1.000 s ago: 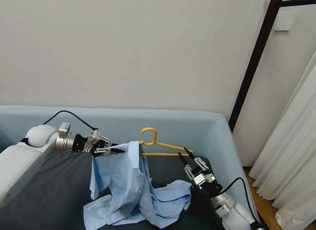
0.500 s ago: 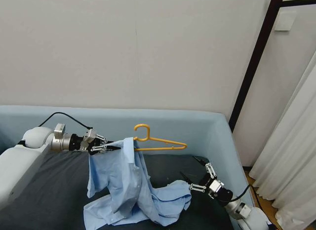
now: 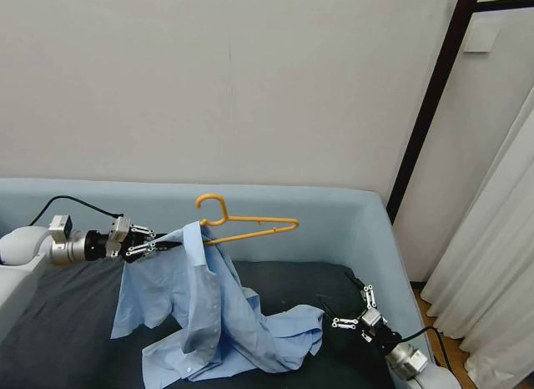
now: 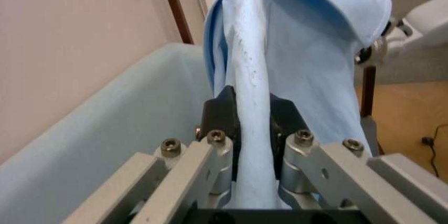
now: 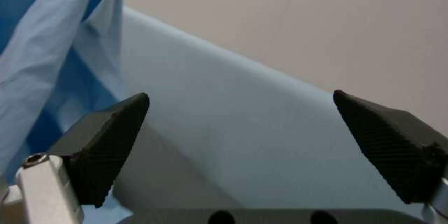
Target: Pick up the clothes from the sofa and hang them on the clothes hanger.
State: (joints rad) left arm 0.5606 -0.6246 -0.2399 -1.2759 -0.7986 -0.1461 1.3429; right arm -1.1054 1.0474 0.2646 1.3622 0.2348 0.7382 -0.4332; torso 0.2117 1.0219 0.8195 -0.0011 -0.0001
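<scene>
Left claw (image 3: 157, 246) at 9 o'clock clenching on blue shirt (image 3: 196, 305) collar, orange hanger (image 3: 254, 228) sticking out of collar toward 3 o'clock, shirt tail pooling on sofa (image 3: 334, 212) seat, right claw (image 3: 350, 308) sitting released at 5 o'clock, just beside shirt hem

Plain pale wall (image 3: 250, 88), dark door frame (image 3: 426, 113), white curtain (image 3: 494, 305)

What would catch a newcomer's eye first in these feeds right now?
The light blue cotton shirt, pinched near its collar by the left tool, hangs over one end of the orange plastic hanger, which is raised in front of the pale blue sofa. The shirt's tail is pooled on the dark seat. Low at the right, the right tool sits open beside the shirt's hem.
</scene>
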